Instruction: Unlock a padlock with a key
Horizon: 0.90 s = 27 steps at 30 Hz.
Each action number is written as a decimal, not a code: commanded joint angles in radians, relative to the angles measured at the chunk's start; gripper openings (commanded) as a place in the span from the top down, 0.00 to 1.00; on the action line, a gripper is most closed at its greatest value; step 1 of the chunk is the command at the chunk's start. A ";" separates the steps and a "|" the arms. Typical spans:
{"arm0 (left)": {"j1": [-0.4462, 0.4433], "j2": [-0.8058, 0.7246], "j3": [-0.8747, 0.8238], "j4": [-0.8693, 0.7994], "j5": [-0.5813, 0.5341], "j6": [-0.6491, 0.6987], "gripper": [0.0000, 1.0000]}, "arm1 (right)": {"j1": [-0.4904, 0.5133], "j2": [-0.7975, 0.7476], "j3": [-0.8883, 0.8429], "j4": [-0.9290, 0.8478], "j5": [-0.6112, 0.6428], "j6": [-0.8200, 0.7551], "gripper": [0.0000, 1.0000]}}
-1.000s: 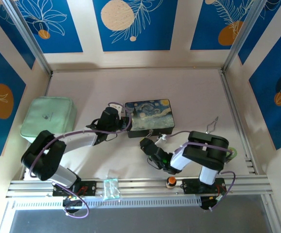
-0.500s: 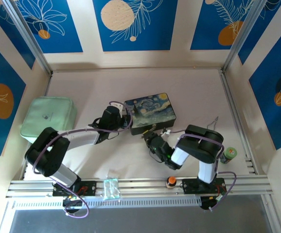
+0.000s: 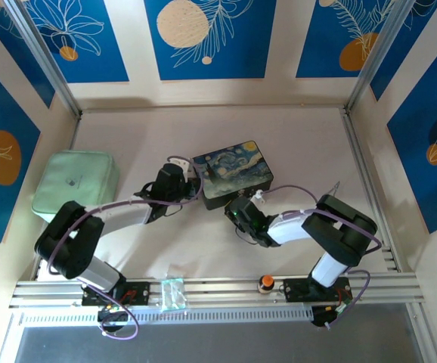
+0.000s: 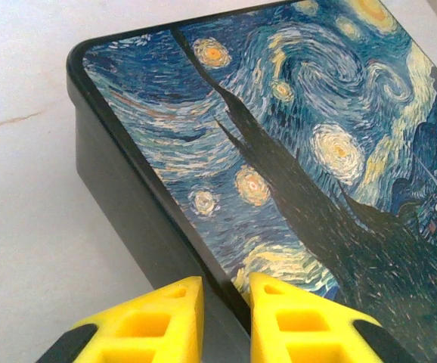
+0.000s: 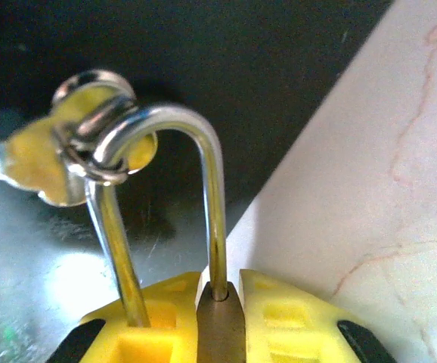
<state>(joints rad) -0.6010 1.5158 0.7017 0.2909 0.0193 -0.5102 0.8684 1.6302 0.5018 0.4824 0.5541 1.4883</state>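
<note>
Right wrist view: the right gripper pinches the small brass-gold padlock by its body. The lock's thin silver shackle arches up through a metal hasp loop on the dark painted starry-night box. Farther off, the left gripper is pressed onto that box's rim.

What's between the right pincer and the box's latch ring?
Right wrist view: the padlock shackle spans it, hooked through the latch ring, its brass body clamped in the right pincer.
</note>
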 commanded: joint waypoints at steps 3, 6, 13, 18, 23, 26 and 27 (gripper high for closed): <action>0.021 0.011 -0.029 -0.282 -0.013 0.000 0.77 | -0.035 0.018 0.016 -0.313 -0.147 -0.067 0.89; 0.022 0.014 -0.022 -0.280 0.003 -0.007 0.77 | -0.031 0.020 0.054 -0.419 -0.167 -0.113 0.85; 0.018 0.002 -0.038 -0.268 0.008 -0.023 0.76 | -0.032 0.006 0.038 -0.420 -0.188 -0.128 0.71; 0.017 0.003 -0.049 -0.266 0.002 -0.024 0.76 | -0.033 -0.013 0.018 -0.392 -0.200 -0.117 0.67; 0.017 0.011 -0.054 -0.259 0.005 -0.022 0.76 | -0.039 -0.029 0.012 -0.400 -0.181 -0.110 0.75; 0.017 0.015 -0.056 -0.260 0.002 -0.024 0.75 | -0.020 -0.049 0.012 -0.425 -0.156 -0.096 0.75; 0.017 0.015 -0.056 -0.259 0.002 -0.025 0.75 | -0.012 -0.058 0.010 -0.436 -0.146 -0.096 0.76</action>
<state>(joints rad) -0.5972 1.4948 0.7048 0.2382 0.0261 -0.5419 0.8322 1.5795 0.5613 0.2588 0.4179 1.3827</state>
